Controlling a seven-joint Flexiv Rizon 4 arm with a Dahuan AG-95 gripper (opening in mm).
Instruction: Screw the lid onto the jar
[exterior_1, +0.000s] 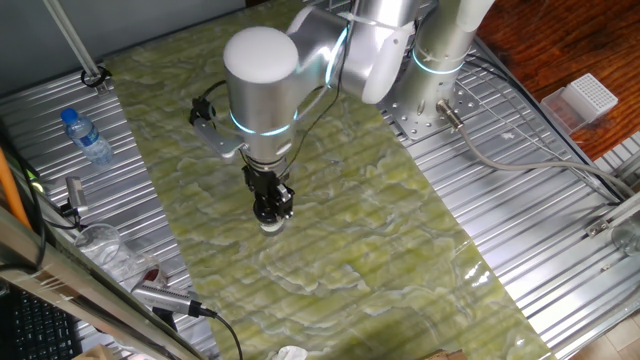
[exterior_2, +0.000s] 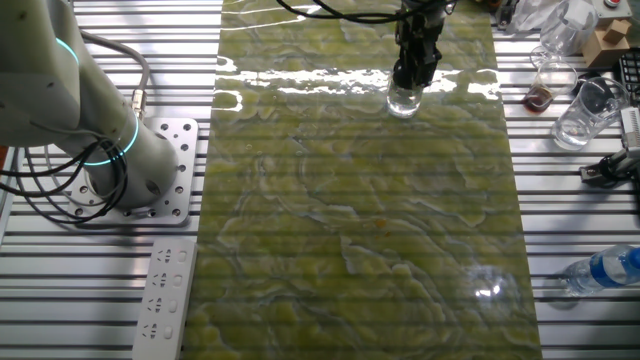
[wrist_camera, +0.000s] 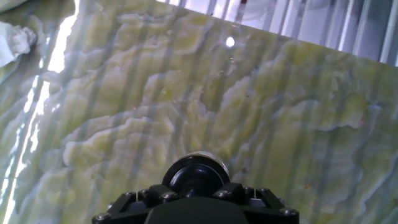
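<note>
Green mat (exterior_2: 360, 220) spreads wide around fingers (exterior_2: 413, 70) atop jar (exterior_2: 403, 99).

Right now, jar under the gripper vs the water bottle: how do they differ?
The jar stands upright on the green mat, directly under the gripper; the water bottle stands upright on the ribbed metal off the mat, untouched. The jar is short and squat, with a black lid over it; the water bottle is longer, with a blue cap. Both are clear.
</note>
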